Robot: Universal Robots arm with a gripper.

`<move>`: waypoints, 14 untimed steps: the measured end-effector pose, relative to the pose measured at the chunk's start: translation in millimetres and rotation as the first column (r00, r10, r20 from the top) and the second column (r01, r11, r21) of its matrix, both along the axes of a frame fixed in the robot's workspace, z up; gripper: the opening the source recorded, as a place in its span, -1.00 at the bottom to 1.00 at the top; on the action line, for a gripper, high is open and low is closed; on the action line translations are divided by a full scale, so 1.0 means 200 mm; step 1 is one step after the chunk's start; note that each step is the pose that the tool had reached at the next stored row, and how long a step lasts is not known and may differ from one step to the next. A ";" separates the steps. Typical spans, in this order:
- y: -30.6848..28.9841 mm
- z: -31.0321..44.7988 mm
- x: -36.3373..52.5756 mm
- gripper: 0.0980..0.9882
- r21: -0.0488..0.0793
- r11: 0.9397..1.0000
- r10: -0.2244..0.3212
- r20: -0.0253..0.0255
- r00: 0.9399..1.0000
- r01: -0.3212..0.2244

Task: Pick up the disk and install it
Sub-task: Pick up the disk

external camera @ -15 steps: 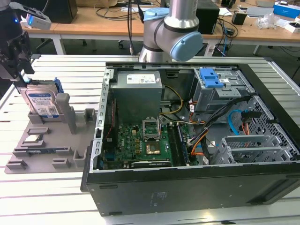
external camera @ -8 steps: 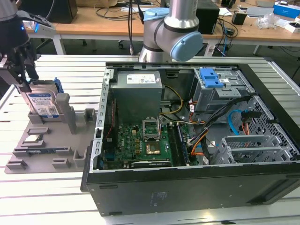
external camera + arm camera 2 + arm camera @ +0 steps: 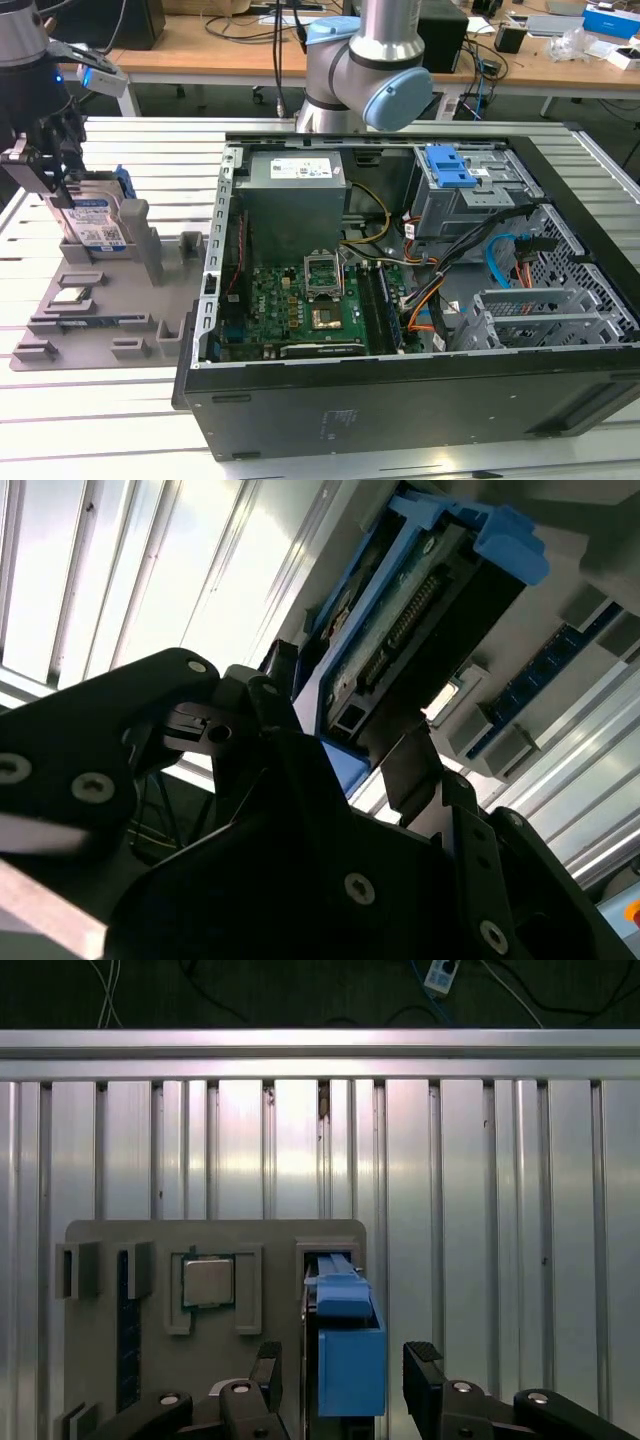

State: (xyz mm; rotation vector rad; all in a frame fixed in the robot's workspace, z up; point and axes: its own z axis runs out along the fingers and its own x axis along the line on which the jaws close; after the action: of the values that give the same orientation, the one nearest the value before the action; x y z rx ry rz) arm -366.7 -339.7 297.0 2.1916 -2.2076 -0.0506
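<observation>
At the exterior view's far left, the hand (image 3: 52, 185) hangs low over the disk (image 3: 100, 228), which stands on edge in a slot at the back of a grey parts holder (image 3: 140, 322) on the slatted aluminium worktop (image 3: 100, 420). The disk's white-and-blue label faces the camera, and its blue carrier frame shows along the far edge. In the first wrist view the two black fingers (image 3: 266, 1365) stand on either side of the blue carrier, with a gap visible on each side. The hand is spread and straddles the disk without clamping it. A small square processor chip (image 3: 68, 296) lies flat in its own recess nearer the front of the holder.

Just beside the holder, toward the exterior view's right, sits an open computer case (image 3: 400, 410). Inside it, the grey power supply (image 3: 295, 195) is at the back left, with the green motherboard (image 3: 290, 310) in front of it. Further right is a grey metal drive cage (image 3: 475, 200) topped by a blue latch (image 3: 450, 168), with orange and blue cables trailing below it. The arm's base (image 3: 370, 70) rises behind the case.
</observation>
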 end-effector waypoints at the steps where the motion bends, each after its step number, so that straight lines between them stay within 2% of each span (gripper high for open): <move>1: 0.000 0.000 0.000 0.13 0.000 1.000 0.000 0.000 1.000 0.000; 2: 0.000 -0.001 0.000 0.13 0.000 1.000 0.000 0.000 1.000 0.000; 3: 0.000 -0.001 0.000 0.13 0.000 1.000 0.000 0.005 1.000 0.000; 4: 0.000 -0.002 0.000 0.13 0.000 1.000 0.000 0.016 1.000 0.000; 5: 0.000 -0.003 0.000 0.13 0.000 1.000 0.000 0.039 0.999 0.000; 6: 0.000 -0.003 0.000 0.13 0.000 1.000 0.000 0.051 0.999 0.000; 7: 0.000 -0.003 0.000 0.13 0.000 1.000 0.000 0.052 0.999 0.000; 14: 0.001 -0.014 -0.004 0.13 -0.003 1.000 0.000 0.053 0.999 0.000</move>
State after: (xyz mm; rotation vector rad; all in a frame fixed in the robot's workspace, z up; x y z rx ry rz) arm -367.6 -339.6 294.2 2.2164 -2.2330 0.0115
